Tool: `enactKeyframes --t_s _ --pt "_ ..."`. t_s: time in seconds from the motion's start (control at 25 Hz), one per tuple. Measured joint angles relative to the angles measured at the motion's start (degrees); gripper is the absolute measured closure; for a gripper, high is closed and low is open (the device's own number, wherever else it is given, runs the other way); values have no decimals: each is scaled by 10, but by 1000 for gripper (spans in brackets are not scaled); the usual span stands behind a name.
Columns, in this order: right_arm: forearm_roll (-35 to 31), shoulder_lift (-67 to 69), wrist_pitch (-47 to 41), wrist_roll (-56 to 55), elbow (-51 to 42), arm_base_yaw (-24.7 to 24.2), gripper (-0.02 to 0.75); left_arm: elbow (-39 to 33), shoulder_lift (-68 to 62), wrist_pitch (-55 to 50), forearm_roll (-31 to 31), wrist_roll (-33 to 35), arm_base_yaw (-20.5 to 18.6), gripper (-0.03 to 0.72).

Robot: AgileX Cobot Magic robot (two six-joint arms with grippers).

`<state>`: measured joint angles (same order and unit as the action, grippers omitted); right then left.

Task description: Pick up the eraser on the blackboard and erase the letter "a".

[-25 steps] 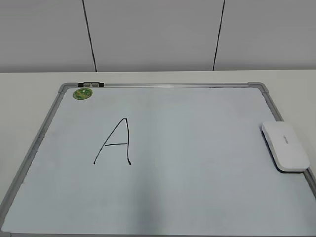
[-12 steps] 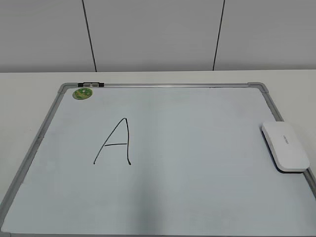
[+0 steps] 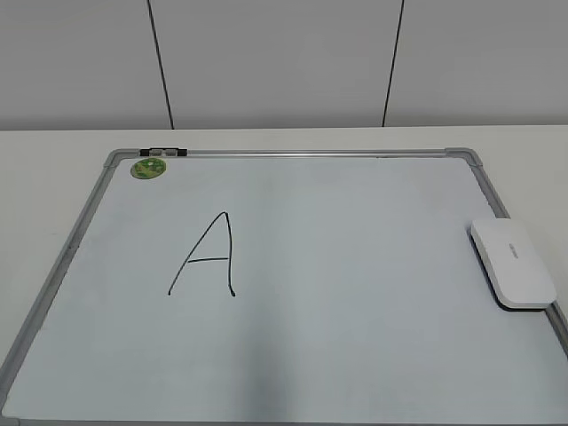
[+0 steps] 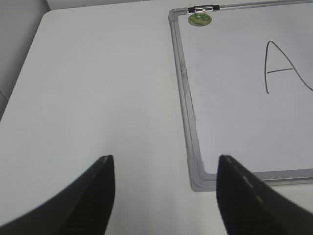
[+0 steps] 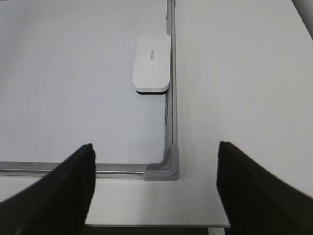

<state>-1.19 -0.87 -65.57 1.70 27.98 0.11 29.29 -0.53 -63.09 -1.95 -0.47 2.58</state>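
Observation:
The whiteboard (image 3: pixel 355 293) lies flat on the table; it also shows in the left wrist view (image 4: pixel 230 122) and the right wrist view (image 5: pixel 73 98). The white eraser (image 3: pixel 513 263) rests at its right edge, also in the right wrist view (image 5: pixel 152 63). Only a capital "A" (image 3: pixel 208 256) is written on it; no small letter "a" is in view. My left gripper (image 4: pixel 164 193) is open and empty over the table by the board's near left corner. My right gripper (image 5: pixel 155 183) is open and empty above the board's near right corner, well short of the eraser. Neither gripper shows in the exterior view.
A round green magnet (image 3: pixel 147 168) sits at the board's far left corner beside a small clip (image 3: pixel 164 152) on the frame. The white table (image 4: pixel 98 98) extends left of the board and right of it (image 5: pixel 234 98). A grey panelled wall stands behind.

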Motion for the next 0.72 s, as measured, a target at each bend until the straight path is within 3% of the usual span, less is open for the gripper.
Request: enactKeyframes --t_s 0.72 --pt "0 0 0 0 0 0 164 0 0 0 0 0 0 228"
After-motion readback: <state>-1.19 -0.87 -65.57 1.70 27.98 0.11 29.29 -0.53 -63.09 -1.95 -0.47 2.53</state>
